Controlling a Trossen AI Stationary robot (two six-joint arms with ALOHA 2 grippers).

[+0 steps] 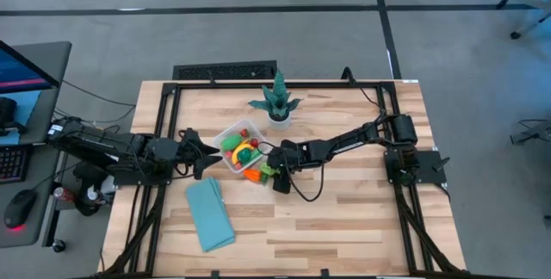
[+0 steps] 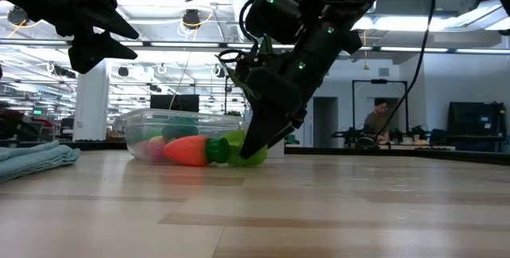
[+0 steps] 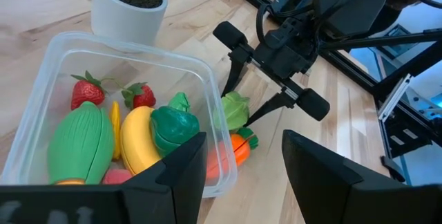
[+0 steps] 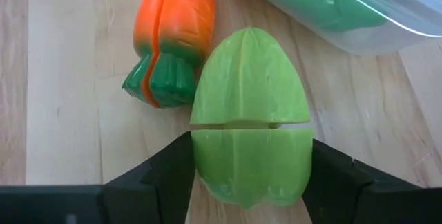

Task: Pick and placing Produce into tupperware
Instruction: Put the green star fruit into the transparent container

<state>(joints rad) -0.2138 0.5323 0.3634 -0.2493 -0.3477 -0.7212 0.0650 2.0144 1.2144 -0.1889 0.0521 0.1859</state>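
We see the right tool (image 4: 248,172) low on the table (image 1: 344,219), its two fingers (image 4: 162,172) set on either side of a light-green piece (image 4: 248,141) and touching it. That piece lies just outside the tub (image 1: 225,137), at the tub's 4 o'clock corner in the high view. A carrot (image 4: 169,34) lies beside the green piece, touching it, also outside the tub.

Inside the tub we see two strawberries (image 3: 86,92), a banana (image 3: 138,137), a large green ribbed piece (image 3: 79,144) and a darker green one (image 3: 173,127).

The left tool (image 3: 238,165) hovers at the tub's 9 o'clock, fingers part open, holding nothing. A plant (image 1: 277,100) stands at the tub's 1 o'clock; a blue cloth (image 1: 209,214) lies at its 7 o'clock.
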